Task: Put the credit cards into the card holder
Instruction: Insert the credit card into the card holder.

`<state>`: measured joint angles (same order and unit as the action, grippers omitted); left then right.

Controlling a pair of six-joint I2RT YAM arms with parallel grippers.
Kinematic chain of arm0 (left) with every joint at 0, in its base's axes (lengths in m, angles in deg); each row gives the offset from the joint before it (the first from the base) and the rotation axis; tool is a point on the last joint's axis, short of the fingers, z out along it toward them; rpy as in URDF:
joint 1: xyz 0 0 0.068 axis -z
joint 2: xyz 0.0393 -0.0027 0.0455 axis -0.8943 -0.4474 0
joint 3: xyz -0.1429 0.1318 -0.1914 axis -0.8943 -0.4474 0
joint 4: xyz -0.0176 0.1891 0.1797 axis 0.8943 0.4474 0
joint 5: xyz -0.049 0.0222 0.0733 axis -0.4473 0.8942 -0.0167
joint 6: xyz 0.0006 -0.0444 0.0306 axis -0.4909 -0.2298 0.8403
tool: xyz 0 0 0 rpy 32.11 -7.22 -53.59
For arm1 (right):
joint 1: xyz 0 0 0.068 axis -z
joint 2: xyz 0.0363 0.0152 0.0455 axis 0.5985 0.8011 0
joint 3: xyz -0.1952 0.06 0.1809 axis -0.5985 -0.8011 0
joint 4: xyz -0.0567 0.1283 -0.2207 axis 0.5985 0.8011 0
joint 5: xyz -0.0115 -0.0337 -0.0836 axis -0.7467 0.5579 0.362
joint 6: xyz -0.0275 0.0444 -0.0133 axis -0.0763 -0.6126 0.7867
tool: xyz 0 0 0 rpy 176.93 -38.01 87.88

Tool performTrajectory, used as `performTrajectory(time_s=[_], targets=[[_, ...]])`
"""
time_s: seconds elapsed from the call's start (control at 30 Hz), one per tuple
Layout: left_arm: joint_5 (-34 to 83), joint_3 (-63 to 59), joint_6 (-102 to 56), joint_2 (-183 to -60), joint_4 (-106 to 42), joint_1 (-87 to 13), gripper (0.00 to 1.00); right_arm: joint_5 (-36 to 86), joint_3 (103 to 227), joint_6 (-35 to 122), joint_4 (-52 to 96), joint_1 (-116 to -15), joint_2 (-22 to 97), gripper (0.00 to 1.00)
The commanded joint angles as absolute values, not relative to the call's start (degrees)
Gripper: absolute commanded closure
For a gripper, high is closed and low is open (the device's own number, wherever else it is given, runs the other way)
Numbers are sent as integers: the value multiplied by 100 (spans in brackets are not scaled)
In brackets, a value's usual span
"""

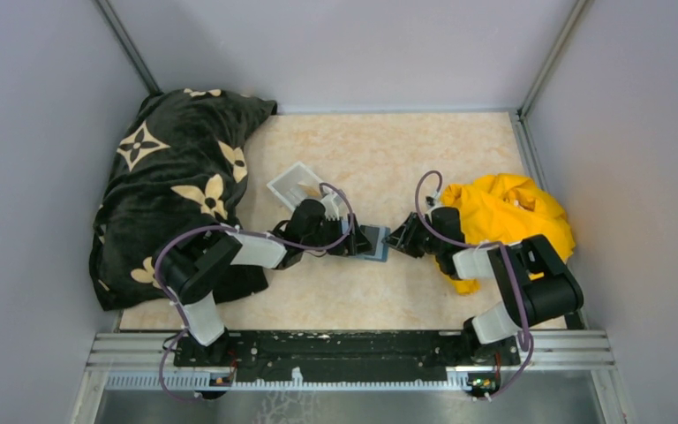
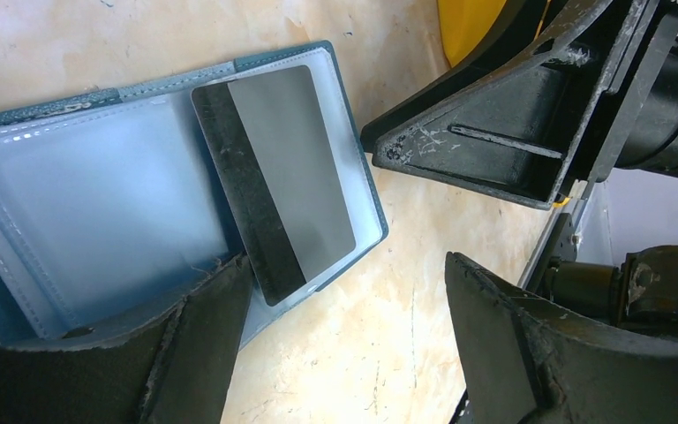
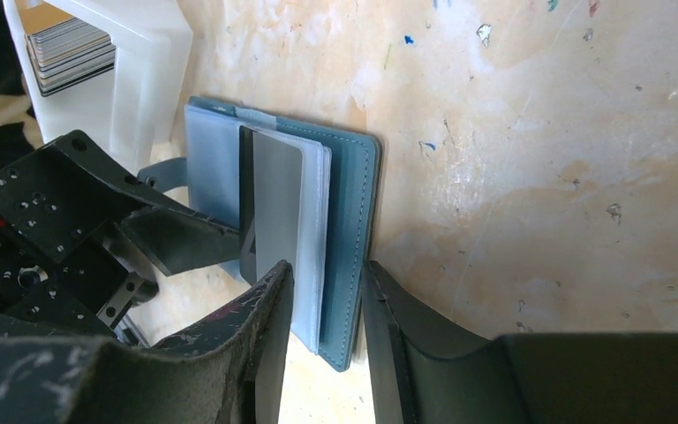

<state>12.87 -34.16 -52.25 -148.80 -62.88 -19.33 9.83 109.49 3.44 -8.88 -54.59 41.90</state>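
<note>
Black plush blanket [image 1: 177, 177] with tan flowers was heaped along the table's left side. Just right of it stood a white tray [image 3: 154, 71] holding a stack of cards [image 3: 71, 53] on edge. These were credit cards not yet filed.

The left gripper [image 2: 344, 265] came next, its jaws wide apart. One finger [image 2: 199, 340] appeared to rest on the near border of the card holder [image 2: 97, 177]. The other hung over bare tabletop beside it.

The teal holder lay open and flat between the two grippers, clear sleeves up. A grey card [image 2: 291, 177] with a dark stripe lay on its right-hand page, near the outer edge. Its long axis ran along that page. Its near end reached the left finger, and how far it sat inside a sleeve could not be told.

The right gripper [image 3: 327, 269] met the holder's edge from the far side, and the card's long side faced its jaws. They stood only a narrow gap apart, with the sleeves and cover showing through it. Whether they pinched anything was not clear.

My judgement was that both arms were about equally near. Any push to seat the card would have had to go across its long axis.

The pale marbled table [image 1: 406, 150] was smooth, so the holder could slide. To the right, a crumpled yellow cloth [image 1: 508, 216] crowded the right arm, and grey walls closed in the back and sides.
</note>
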Motion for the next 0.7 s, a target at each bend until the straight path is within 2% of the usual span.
performTrajectory(time_s=[0.0,0.67], targets=[[1190,-3497,-4999,-15291,-4759,-1840,13,1088,11142,502,-649,-5514,4345,64],[1448,-2868,-4847,-15343,-4150,-1702,13,1202,11294,647,-555,-5821,4601,65]])
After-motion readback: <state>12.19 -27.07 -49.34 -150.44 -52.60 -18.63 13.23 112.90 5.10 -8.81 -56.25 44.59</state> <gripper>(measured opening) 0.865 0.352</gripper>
